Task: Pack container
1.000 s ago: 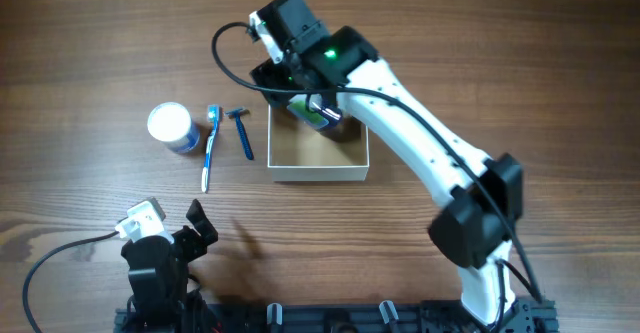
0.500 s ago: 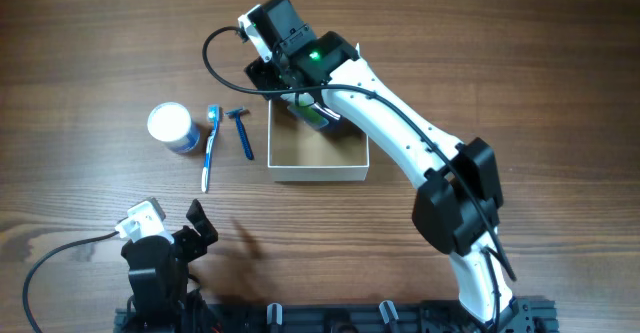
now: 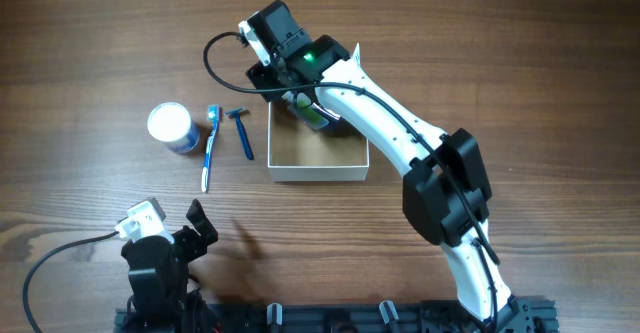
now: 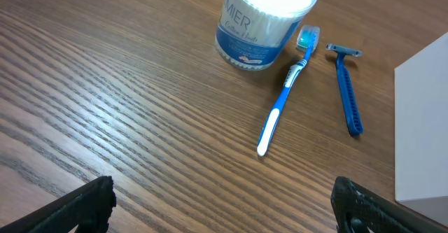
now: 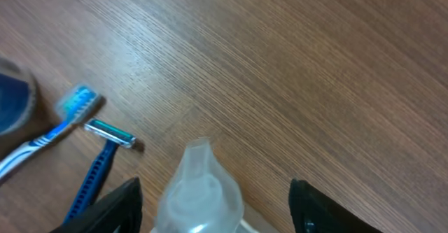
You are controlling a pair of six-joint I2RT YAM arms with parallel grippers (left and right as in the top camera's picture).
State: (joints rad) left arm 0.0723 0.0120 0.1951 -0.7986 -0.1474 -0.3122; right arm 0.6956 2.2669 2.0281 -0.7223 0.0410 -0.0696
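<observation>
The container (image 3: 340, 172) is a square white-walled box with a tan inside, at mid table. A green bottle (image 3: 317, 116) with a clear cap (image 5: 199, 191) rests in its far left corner, the cap leaning over the far wall. My right gripper (image 3: 296, 95) hovers over that corner. Its fingers (image 5: 213, 208) are open, with a gap on each side of the cap. My left gripper (image 3: 196, 225) is open and empty near the table's front edge, and the left wrist view (image 4: 224, 205) shows only bare wood between its fingers.
Left of the container lie a blue razor (image 3: 241, 132), a blue-white toothbrush (image 3: 210, 146) and a round white-lidded jar (image 3: 172, 126). In the left wrist view they are the razor (image 4: 347, 88), toothbrush (image 4: 283, 100) and jar (image 4: 263, 19), with the container wall (image 4: 423, 128) at right.
My right arm has shifted slightly left and back over the container's far corner. The bottle stays in the container. The left arm has not moved.
</observation>
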